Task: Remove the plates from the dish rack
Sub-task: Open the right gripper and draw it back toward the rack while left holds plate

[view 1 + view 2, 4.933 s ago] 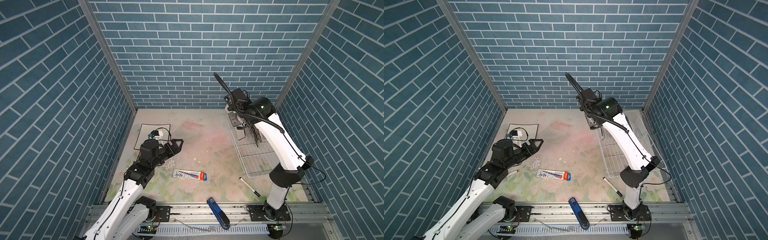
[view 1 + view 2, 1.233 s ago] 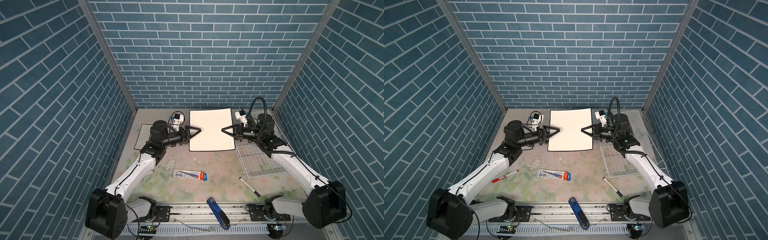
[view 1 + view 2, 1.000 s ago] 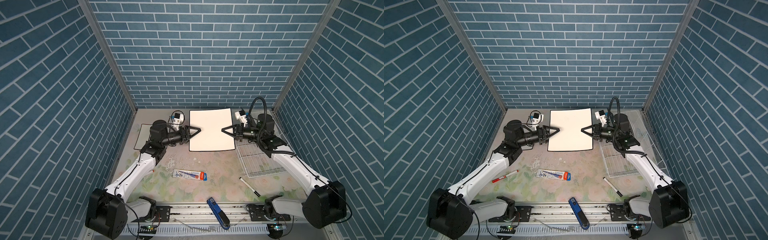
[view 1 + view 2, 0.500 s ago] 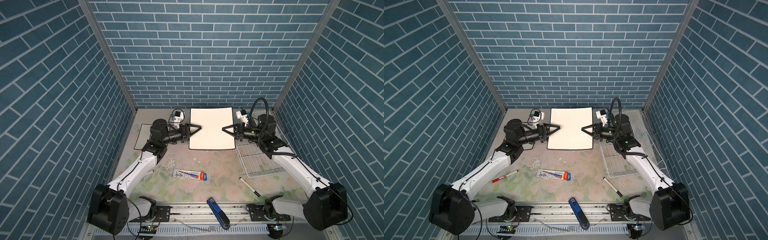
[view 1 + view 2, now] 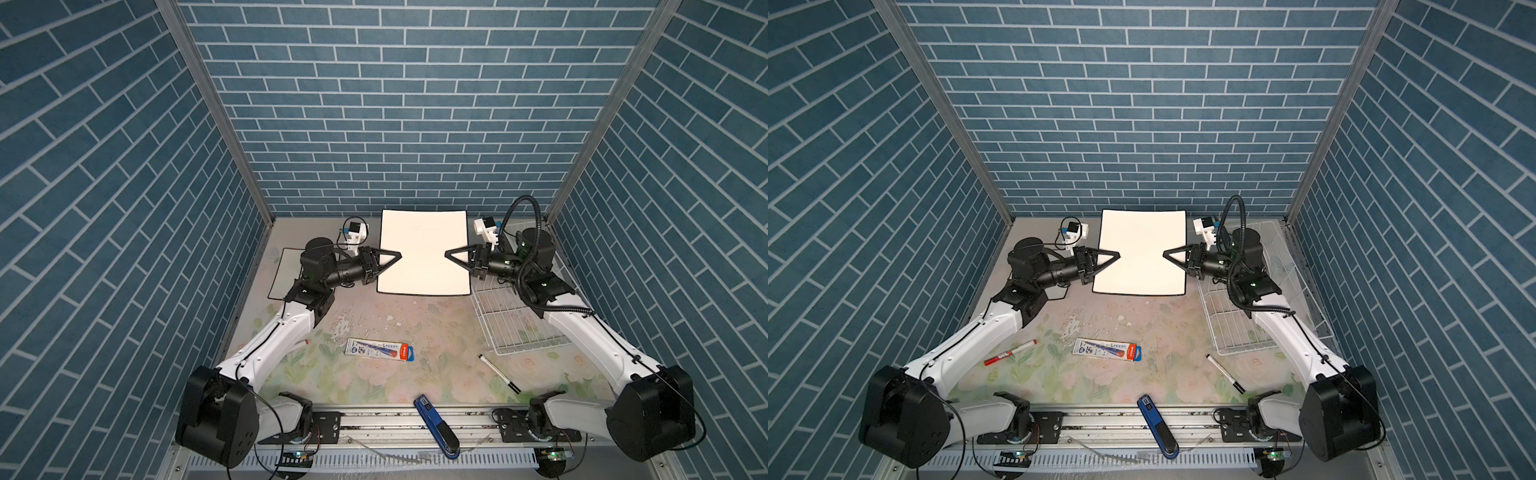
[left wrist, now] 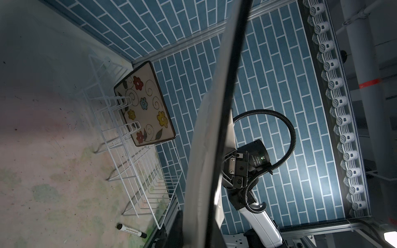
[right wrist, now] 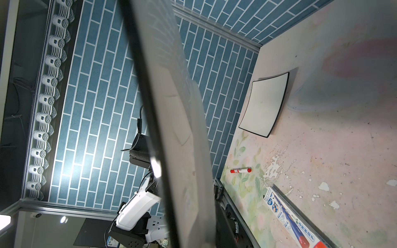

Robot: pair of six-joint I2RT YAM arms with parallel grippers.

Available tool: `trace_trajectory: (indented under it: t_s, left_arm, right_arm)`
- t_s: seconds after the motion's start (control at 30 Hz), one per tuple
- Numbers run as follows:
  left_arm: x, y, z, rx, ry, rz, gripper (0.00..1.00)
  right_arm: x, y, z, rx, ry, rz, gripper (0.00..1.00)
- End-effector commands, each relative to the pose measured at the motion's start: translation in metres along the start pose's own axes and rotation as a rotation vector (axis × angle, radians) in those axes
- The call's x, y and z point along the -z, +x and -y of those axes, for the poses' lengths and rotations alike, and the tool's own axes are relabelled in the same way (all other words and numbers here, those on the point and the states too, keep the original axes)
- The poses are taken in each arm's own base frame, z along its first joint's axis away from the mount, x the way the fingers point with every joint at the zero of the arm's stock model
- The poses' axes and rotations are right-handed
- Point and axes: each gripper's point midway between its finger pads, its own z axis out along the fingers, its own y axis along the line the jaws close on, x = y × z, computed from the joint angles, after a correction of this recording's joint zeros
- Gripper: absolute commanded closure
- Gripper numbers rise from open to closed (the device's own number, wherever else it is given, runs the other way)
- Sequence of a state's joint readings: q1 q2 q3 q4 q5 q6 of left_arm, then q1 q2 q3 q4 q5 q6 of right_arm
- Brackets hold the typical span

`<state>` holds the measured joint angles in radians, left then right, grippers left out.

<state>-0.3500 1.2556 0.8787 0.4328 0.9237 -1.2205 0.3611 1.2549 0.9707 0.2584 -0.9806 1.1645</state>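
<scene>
A square white plate with a thin black rim hangs level above the table's back middle in both top views. My left gripper is shut on its left edge, and my right gripper is shut on its right edge. Both wrist views show this plate edge-on. A flower-painted plate stands upright in the white wire dish rack at the right. Another square white plate lies flat at the left.
A pen box lies mid-table, a black marker in front of the rack and a red marker under the left arm. A blue tool rests on the front rail. Tiled walls enclose three sides.
My left gripper has shut on the plate's left edge. The plate, held between both grippers, has shifted slightly toward the back wall.
</scene>
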Motion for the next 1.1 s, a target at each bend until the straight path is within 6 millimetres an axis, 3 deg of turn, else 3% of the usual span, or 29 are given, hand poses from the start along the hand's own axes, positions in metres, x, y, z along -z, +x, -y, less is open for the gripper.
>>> trace_trajectory:
  t_s: [0.0, 0.1, 0.27, 0.4, 0.67, 0.9, 1.07]
  left_arm:
    - [-0.001, -0.003, 0.019, -0.077, 0.041, 0.002, 0.93]
    - [-0.001, -0.003, 0.020, -0.082, 0.043, 0.002, 0.98]
    - [0.000, -0.003, 0.024, -0.087, 0.046, 0.004, 1.00]
    - [0.002, -0.005, 0.032, -0.110, 0.060, 0.021, 1.00]
    - [0.011, -0.015, 0.040, -0.134, 0.057, 0.082, 1.00]
    - [0.024, -0.031, 0.037, -0.138, 0.025, 0.162, 1.00]
    - [0.048, -0.049, 0.013, -0.113, -0.089, 0.289, 1.00]
  right_arm:
    - [0.008, -0.001, -0.033, 0.106, -0.086, 0.022, 1.00]
    - [0.008, 0.000, -0.032, 0.102, -0.085, 0.016, 0.86]
    - [0.009, -0.001, -0.031, 0.101, -0.082, 0.021, 0.48]
    - [0.010, -0.002, -0.030, 0.095, -0.072, 0.025, 0.29]
    - [0.022, -0.008, -0.020, 0.081, -0.016, 0.071, 0.02]
    - [0.038, -0.021, -0.009, 0.056, 0.022, 0.135, 0.01]
    - [0.049, -0.027, -0.015, 0.095, 0.017, 0.180, 0.01]
